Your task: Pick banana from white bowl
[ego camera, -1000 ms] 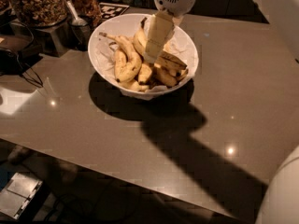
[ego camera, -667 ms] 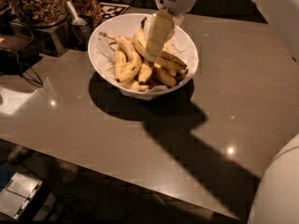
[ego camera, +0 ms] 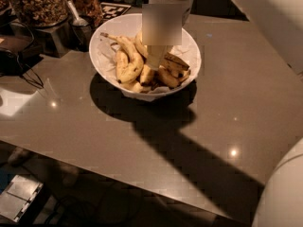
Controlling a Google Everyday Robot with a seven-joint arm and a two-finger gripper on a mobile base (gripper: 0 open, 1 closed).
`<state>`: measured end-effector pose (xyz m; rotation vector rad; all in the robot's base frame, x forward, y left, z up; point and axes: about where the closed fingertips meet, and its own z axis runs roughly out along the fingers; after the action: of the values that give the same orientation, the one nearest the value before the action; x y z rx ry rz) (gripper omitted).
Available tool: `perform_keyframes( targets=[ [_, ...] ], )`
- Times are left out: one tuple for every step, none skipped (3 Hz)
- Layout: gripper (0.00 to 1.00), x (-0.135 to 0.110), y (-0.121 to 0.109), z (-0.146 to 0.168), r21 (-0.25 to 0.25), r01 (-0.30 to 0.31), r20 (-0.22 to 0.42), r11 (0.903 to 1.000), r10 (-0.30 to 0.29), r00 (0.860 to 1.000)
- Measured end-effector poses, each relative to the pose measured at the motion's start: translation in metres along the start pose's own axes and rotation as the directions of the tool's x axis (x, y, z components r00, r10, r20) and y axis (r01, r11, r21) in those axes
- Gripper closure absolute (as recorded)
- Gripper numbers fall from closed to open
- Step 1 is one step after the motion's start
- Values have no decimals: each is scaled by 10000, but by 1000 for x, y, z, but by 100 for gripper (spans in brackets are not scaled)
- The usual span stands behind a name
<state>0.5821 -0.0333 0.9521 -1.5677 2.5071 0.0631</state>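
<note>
The white bowl (ego camera: 190, 51) stands at the back of the grey table, lined with crinkled white paper and holding several bananas. The long, gently curved banana (ego camera: 174, 61) lies across the middle, speckled brown, its dark tip pointing right; part of it is hidden behind my gripper. My gripper (ego camera: 154, 64) reaches straight down into the middle of the bowl, its tip among the bananas right at this long banana. A strongly curved banana with a thin stem (ego camera: 127, 56) lies to the left of the gripper.
Jars of nuts (ego camera: 35, 4) and a metal scoop (ego camera: 75, 14) stand behind the bowl at the back left. A dark cable (ego camera: 23, 74) lies at the left edge. The table's front edge (ego camera: 118, 174) runs diagonally, with floor below.
My gripper has sunk a little lower into the bowl among the bananas. The bowl and bananas have not visibly moved.
</note>
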Motion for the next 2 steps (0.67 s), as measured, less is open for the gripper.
perform_keyframes(
  targets=[
    [46, 0, 7, 9, -182, 39, -206, 9998, -43, 9998],
    [49, 0, 9, 14, -288, 25, -283, 9996, -33, 9996]
  ],
)
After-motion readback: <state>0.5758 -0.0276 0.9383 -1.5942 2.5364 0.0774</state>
